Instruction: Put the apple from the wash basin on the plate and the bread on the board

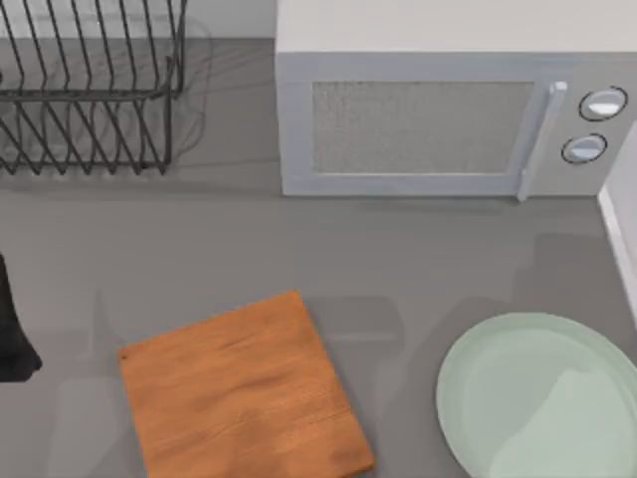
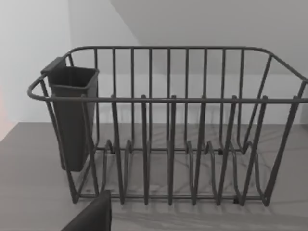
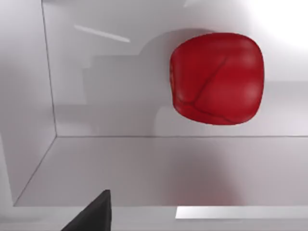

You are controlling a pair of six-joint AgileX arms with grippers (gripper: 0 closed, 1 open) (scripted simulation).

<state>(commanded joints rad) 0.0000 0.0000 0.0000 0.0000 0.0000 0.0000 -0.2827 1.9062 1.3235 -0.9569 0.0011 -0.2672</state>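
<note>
Black wire makes up the dish rack [image 1: 95, 90] at the far left corner of the table [image 1: 398, 259]; the left wrist view faces it head-on, with a dark cutlery cup [image 2: 72, 115] hooked over one end of its rim and the row of upright dividers bare. A dark part of the left arm [image 1: 12, 329] juts in at the table's left edge, level with the board's far corner. Whether the left gripper's jaws stand wide or narrow I cannot tell.

Right of that lies the board [image 1: 239, 393], orange-brown wood with visible grain, flat on the grey surface at the near edge and turned at a slight angle. Nothing rests on it.

Behind and to the right of the board stands a pale grey microwave [image 1: 448, 119] against the back, door closed, handle and two round knobs on its right side.

Further right, at the near right corner, the pale mint-green plate [image 1: 542, 398] lies bare, well apart from the board.

In the right wrist view, the glossy deep red apple [image 3: 217, 78] sits on the floor of the white wash basin [image 3: 144, 168], close to one wall. How the right gripper's jaws stand I cannot tell either.
</note>
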